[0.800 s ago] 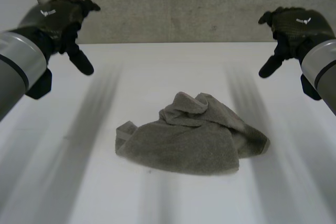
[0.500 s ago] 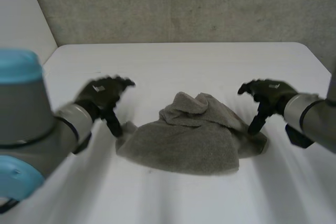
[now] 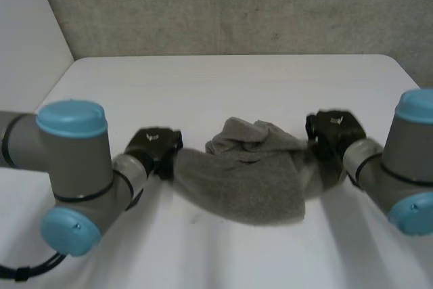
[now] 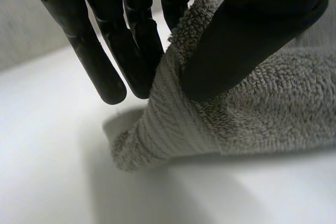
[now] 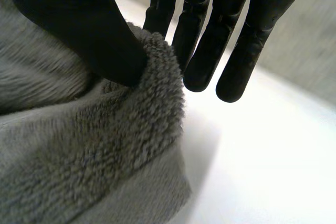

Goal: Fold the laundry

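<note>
Firstly, the left hand (image 3: pixel 154 145) pinches the left end of the grey towel (image 3: pixel 247 181) between its thumb and fingers. The towel is crumpled on the white table (image 3: pixel 203 79). At the towel's right end, the right hand (image 3: pixel 333 132) pinches the edge in the same way.

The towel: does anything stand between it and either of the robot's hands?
Nothing visible does. The left hand pinches the towel at its left end, between thumb and fingers, and the right hand pinches its right end in the same way.
</note>
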You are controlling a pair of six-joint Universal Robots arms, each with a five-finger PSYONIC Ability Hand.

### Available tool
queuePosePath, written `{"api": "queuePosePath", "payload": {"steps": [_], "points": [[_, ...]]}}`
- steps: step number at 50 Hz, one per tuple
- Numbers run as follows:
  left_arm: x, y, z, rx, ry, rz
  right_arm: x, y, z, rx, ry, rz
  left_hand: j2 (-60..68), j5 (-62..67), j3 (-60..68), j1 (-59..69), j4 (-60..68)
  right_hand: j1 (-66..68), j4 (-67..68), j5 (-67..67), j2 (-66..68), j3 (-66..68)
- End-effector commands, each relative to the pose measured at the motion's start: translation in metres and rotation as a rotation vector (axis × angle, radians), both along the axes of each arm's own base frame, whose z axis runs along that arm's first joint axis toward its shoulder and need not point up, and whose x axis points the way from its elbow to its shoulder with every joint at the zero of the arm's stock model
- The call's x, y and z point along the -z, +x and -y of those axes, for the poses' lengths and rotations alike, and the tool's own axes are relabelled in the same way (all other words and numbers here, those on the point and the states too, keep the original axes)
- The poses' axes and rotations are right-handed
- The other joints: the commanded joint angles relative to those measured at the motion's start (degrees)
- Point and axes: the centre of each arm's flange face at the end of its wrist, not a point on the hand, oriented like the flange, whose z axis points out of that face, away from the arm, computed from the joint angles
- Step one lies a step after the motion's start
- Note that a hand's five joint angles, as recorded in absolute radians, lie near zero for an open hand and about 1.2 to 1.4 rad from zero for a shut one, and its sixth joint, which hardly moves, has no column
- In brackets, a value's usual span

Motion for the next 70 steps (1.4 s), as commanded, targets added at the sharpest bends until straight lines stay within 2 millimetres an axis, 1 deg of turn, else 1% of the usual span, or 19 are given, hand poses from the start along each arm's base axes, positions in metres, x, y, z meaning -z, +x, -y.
{"api": "queuePosePath", "payload": {"steps": [1,3,7,14,20,23,26,28,35,38,39,40,41,42,49,53,58,60,70], "points": [[-0.069,-0.006,0.013,-0.006,-0.179,-0.101,-0.079,0.003,0.012,-0.006,-0.247,0.016,14.26,15.0,14.4,15.58,14.29,25.15,11.91,14.35,12.73,12.46],[-0.086,-0.003,0.012,-0.012,-0.216,-0.12,-0.11,0.001,0.006,-0.009,-0.316,0.028,14.26,15.0,14.4,15.58,14.29,25.15,11.91,14.35,12.73,12.46],[-0.137,0.014,-0.014,-0.014,-0.292,-0.16,-0.137,-0.005,-0.01,-0.019,-0.329,0.006,14.26,15.0,14.4,15.58,14.29,25.15,11.91,14.35,12.73,12.46],[-0.161,0.04,-0.037,-0.046,-0.297,-0.157,-0.169,-0.016,-0.042,-0.068,-0.296,-0.174,14.26,15.0,14.4,15.58,14.29,25.15,11.91,14.35,12.73,12.46],[-0.157,0.044,-0.04,-0.053,-0.274,-0.145,-0.183,-0.014,-0.043,-0.072,-0.337,-0.191,14.26,15.0,14.4,15.58,14.29,25.15,11.91,14.35,12.73,12.46],[-0.14,0.042,-0.034,-0.056,-0.233,-0.122,-0.174,-0.012,-0.034,-0.078,-0.313,-0.194,14.26,15.0,14.4,15.58,14.29,25.15,11.91,14.35,12.73,12.46],[-0.125,0.037,-0.025,-0.055,-0.195,-0.101,-0.14,-0.006,-0.01,-0.085,-0.231,-0.219,14.26,15.0,14.4,15.58,14.29,25.15,11.91,14.35,12.73,12.46],[-0.096,0.03,-0.005,-0.059,-0.138,-0.056,-0.128,-0.001,0.0,-0.088,-0.211,-0.227,14.26,15.0,14.4,15.58,14.29,25.15,11.91,14.35,12.73,12.46],[-0.048,0.015,0.037,-0.05,-0.094,0.036,-0.067,0.022,0.051,-0.065,-0.171,-0.254,14.12,14.85,14.25,15.44,14.14,25.15,11.91,14.35,12.73,12.46],[-0.037,0.005,0.06,-0.053,-0.147,0.032,-0.058,0.024,0.072,0.014,-0.244,-0.256,2.42,3.15,2.55,3.74,2.44,24.55,11.3,13.74,12.12,11.85],[-0.037,0.002,0.068,-0.053,-0.17,0.024,-0.058,0.024,0.072,0.014,-0.244,-0.256,-17.31,-16.57,-17.17,-15.99,-17.28,24.54,11.3,13.73,12.12,11.85],[-0.037,0.002,0.068,-0.053,-0.17,0.024,-0.059,0.024,0.079,0.06,-0.286,-0.252,-17.5,-16.77,-17.37,-16.19,-17.48,-8.6,-21.84,-19.4,-21.02,-21.29],[-0.039,0.0,0.072,-0.051,-0.187,0.023,-0.063,0.021,0.083,0.103,-0.319,-0.25,-39.65,-38.92,-39.52,-38.34,-39.63,-43.9,-57.14,-54.71,-56.33,-56.6],[-0.041,0.0,0.073,-0.05,-0.192,0.026,-0.063,0.021,0.083,0.104,-0.319,-0.25,-50.03,-49.3,-49.9,-48.72,-50.01,-44.25,-57.5,-55.06,-56.68,-56.95],[-0.074,0.009,0.051,-0.047,-0.223,0.018,-0.097,0.012,0.051,0.109,-0.346,-0.229,-53.51,-52.77,-53.37,-52.19,-53.48,-44.85,-58.09,-55.65,-57.27,-57.54],[-0.088,0.024,0.037,-0.065,-0.242,0.011,-0.098,0.007,0.032,0.07,-0.319,-0.238,-53.34,-52.6,-53.2,-52.02,-53.31,-44.85,-58.09,-55.65,-57.27,-57.54],[-0.089,0.043,0.028,-0.1,-0.231,0.017,-0.084,-0.001,0.0,0.005,-0.187,-0.262,-52.33,-51.59,-52.2,-51.01,-52.31,-44.85,-58.09,-55.65,-57.27,-57.54],[-0.084,0.046,0.024,-0.105,-0.219,0.023,-0.062,-0.008,-0.016,-0.026,-0.071,-0.291,-51.16,-50.43,-51.03,-49.84,-51.14,-44.85,-58.09,-55.65,-57.27,-57.54],[-0.049,0.056,0.011,-0.109,-0.16,0.049,-0.01,-0.016,-0.045,-0.116,0.064,-0.299,-41.06,-40.32,-40.92,-39.74,-41.03,-32.19,-45.43,-42.99,-44.61,-44.88]]}}
